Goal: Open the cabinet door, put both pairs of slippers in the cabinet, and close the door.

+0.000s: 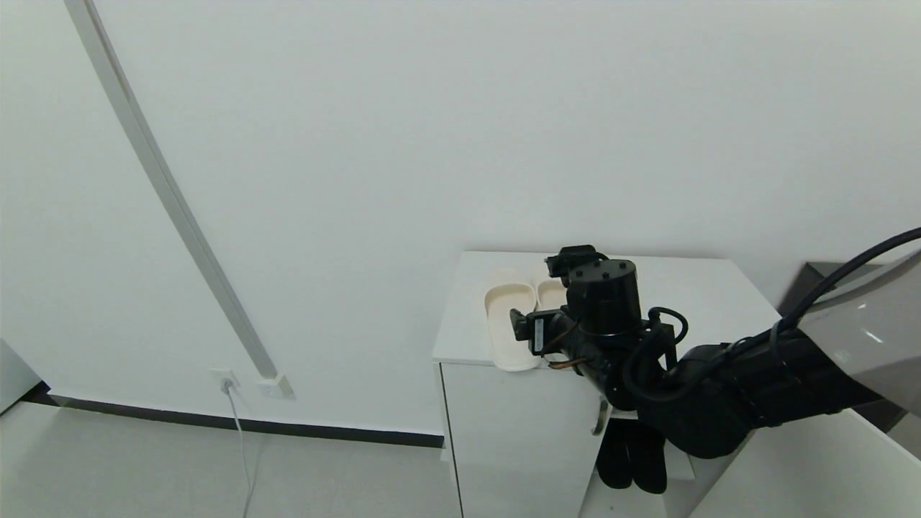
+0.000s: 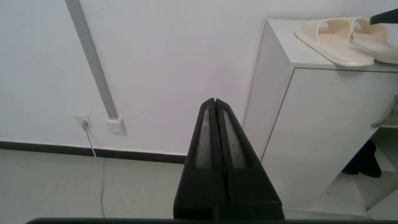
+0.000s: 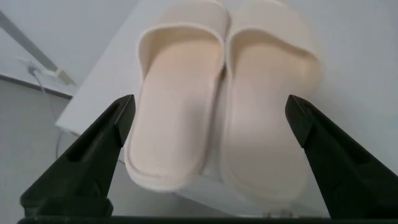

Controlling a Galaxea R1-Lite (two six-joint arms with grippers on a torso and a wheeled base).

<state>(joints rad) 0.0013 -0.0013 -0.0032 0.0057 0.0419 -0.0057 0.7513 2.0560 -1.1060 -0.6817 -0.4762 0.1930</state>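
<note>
My right pincer [image 3: 210,106] is spread wide and hangs just above the cream slippers [image 3: 180,124], which lie side by side on the cabinet's top [image 1: 691,302], heels poking a little past its front edge. My worry is that overhang: if I come down off-centre, a finger could land on a slipper instead of beside it and tip it off the front of the cabinet [image 1: 518,432]. Squeezing two loose slippers at once is chancy too; I judge one could slide out as the pair lifts. The black slippers [image 1: 633,457] already stand inside the cabinet, low down, so the cream pair needs a spot beside them, not on top. My left pincer [image 2: 214,149] is pressed together, pinching nothing, well out to the left of the cabinet. From the head camera the right wrist covers much of the far slipper. The cabinet's interior is mostly hidden, and what I take for the open door [image 1: 791,467] is cut off at the edge.
</note>
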